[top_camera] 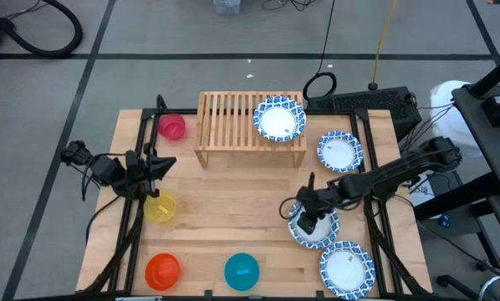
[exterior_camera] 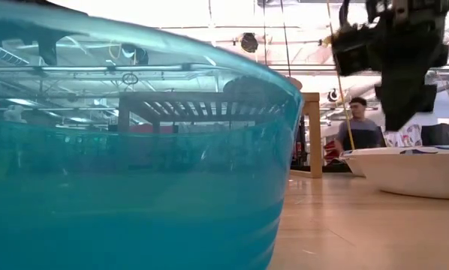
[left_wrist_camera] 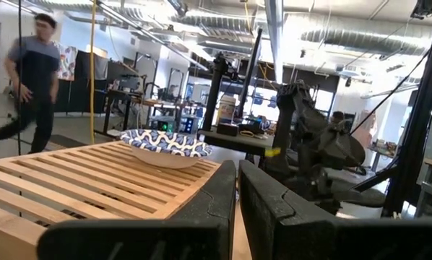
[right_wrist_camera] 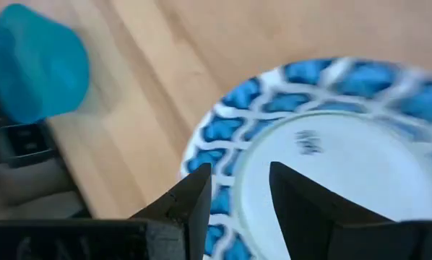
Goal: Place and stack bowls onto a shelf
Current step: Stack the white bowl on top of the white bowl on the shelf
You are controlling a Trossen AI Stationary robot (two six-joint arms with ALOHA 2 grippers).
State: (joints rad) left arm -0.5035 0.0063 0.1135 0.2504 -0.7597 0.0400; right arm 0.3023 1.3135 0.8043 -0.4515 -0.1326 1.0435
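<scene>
While my right gripper (top_camera: 304, 219) is hovering low over a blue-rimmed bowl (top_camera: 317, 229) at the table's right side, I am watching its fingers (right_wrist_camera: 193, 195) standing narrowly parted above the bowl's patterned rim, gripping nothing. One blue-rimmed bowl on the shelf (top_camera: 278, 119) is sitting at the right end of the slatted wooden shelf (top_camera: 229, 117). Another blue-rimmed bowl beside the shelf (top_camera: 340, 151) is lying on the table (top_camera: 233, 213) just right of the rack, and a fourth blue-rimmed bowl at the front (top_camera: 347, 269) is resting near the front right corner. My left gripper (top_camera: 160, 167) is waiting at the table's left edge, jaws nearly closed and empty, between the pink bowl (top_camera: 171, 126) and the yellow bowl (top_camera: 160, 207). Along the front edge, the orange-red bowl (top_camera: 162, 270) and the teal bowl (top_camera: 242, 271) are sitting side by side, apart. Beyond the table, a person (left_wrist_camera: 29, 79) is walking through the room.
</scene>
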